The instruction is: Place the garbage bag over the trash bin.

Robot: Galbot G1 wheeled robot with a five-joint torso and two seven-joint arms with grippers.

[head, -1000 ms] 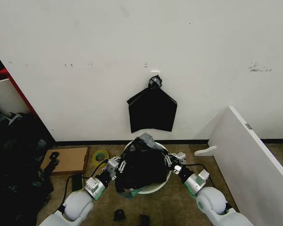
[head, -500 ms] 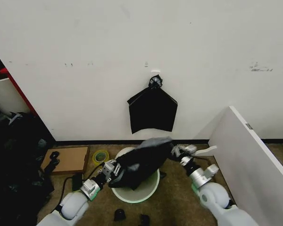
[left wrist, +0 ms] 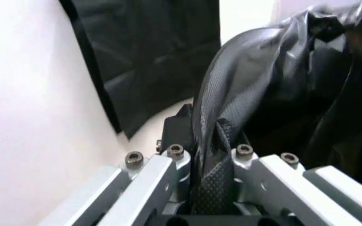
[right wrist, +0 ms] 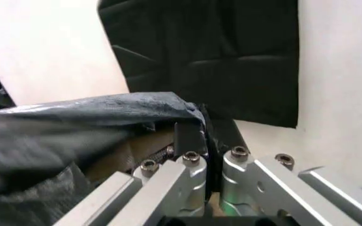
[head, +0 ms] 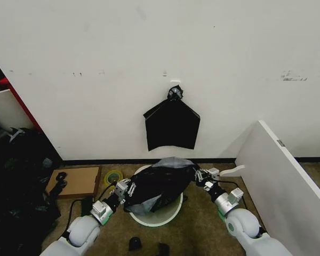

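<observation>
Pincers — left [head: 125, 188], right [head: 201, 175] — both clamped on garbage bag [head: 157, 182] above trash bin [head: 159, 218].

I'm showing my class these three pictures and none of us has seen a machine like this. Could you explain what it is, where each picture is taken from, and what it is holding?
This is a wheeled robot with two arms. The wide picture comes from a camera on its head, looking down at the floor by a wall. The two close-up pictures come from cameras on its wrists.

The left hand and the right hand each pinch one edge of the garbage bag, a thin black plastic film, and hold it stretched above the trash bin, a round whitish bucket on the floor. In the wrist views each hand is closed on the film.

On the wall hangs a flat black bundle of bags. A white board leans at the right.
</observation>
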